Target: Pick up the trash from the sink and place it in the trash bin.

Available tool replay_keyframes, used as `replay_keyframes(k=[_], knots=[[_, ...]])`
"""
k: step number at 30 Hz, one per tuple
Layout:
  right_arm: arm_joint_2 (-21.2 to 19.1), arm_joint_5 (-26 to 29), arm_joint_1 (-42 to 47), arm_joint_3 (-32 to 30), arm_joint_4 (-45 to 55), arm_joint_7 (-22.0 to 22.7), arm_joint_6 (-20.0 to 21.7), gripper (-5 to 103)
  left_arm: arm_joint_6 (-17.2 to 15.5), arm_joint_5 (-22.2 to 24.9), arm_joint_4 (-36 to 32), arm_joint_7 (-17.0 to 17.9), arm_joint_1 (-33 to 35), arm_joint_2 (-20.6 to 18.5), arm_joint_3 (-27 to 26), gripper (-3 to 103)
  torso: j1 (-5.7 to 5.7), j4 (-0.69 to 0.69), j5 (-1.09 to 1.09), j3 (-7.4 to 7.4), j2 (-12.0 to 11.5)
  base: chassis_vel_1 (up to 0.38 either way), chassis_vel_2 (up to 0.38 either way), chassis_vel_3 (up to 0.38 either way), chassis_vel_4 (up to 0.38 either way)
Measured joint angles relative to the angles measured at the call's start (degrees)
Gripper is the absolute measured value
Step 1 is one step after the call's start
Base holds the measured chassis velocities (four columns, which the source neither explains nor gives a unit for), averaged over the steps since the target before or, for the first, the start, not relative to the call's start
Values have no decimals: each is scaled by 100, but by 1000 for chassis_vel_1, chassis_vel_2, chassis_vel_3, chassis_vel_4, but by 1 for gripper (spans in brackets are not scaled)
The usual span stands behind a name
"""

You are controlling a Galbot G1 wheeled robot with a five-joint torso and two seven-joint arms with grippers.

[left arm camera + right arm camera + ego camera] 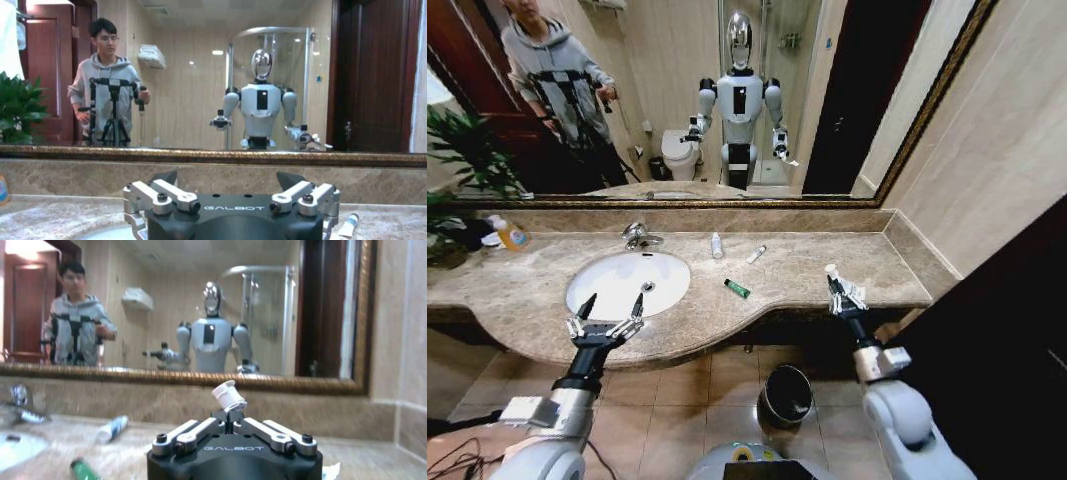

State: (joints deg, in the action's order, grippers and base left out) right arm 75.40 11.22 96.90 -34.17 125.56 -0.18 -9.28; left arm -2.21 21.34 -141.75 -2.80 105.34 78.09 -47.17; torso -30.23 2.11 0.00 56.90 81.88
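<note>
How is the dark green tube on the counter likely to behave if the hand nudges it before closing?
The dark green tube lies on its side on smooth marble counter, so it would probably roll or skid. It looks small and likely light. The open left hand hovers over the sink rim.

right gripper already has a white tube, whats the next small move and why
Probably swing the right gripper, shut on the little white tube above the marble counter, back and down toward the trash bin on the floor between the arms. The left gripper hovers open at the sink.
</note>
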Motion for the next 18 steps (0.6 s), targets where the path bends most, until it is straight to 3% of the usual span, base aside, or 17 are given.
replay_keyframes(k=[7, 15, 18], knots=[[412, -225, 787, -126, -120, -136, -575, 2, 0, 0, 0, 0, 0, 0, 0, 100, 1, -1, -1, 0, 0, 0, 0, 0, 0], [700, -789, 993, -161, -1133, -252, -986, 2, 0, 0, 0, 0, 0, 0, 0, 100, 1, 0, 0, 0, 0, 0, 0, 0, 0], [787, -1226, 1019, -83, -1801, -212, -1478, 2, 0, 0, 0, 0, 0, 0, -1, 100, 1, 1, -2, 0, 0, 0, 0, 0, 0]])
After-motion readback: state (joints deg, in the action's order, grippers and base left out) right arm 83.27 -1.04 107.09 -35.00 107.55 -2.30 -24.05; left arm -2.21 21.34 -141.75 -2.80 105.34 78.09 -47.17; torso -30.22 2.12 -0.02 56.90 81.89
